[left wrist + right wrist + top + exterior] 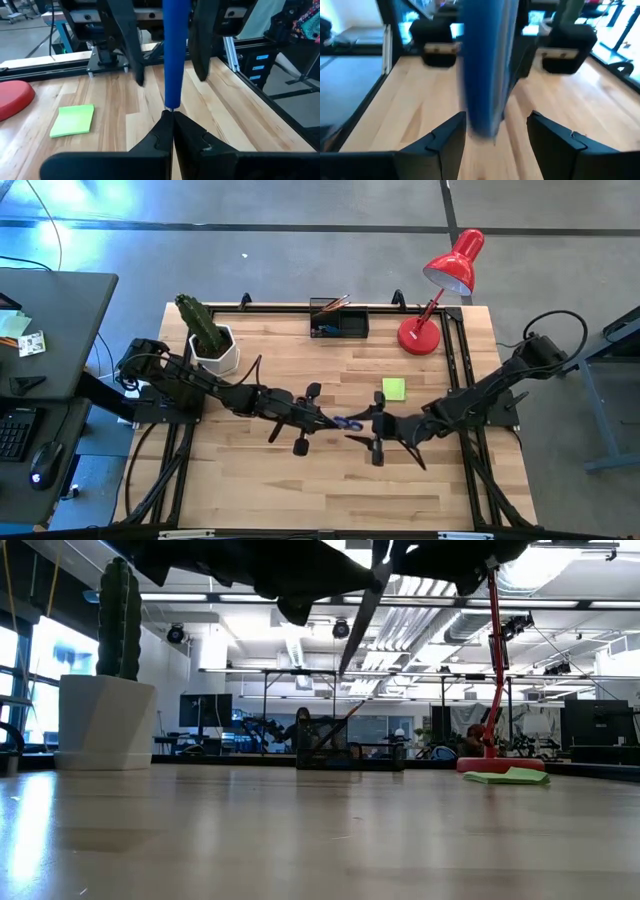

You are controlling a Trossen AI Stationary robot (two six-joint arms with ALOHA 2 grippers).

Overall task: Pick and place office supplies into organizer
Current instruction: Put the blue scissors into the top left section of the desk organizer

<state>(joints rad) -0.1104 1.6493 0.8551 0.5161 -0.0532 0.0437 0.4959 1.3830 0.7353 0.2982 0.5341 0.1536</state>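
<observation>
Gripping one scissors (347,423): left tool (328,421) closed; right tool (376,423) spread; one sticky pad (394,389)

table (300,490): pale wood planks, smooth satin sheen | sticky-note pad (394,389): matt lime paper | scissors (173,50): smooth blue plastic handle | desk lamp (455,263), upper right: glossy red enamelled metal | cactus pot (222,352): matt white | organizer (340,323): matt black
</observation>
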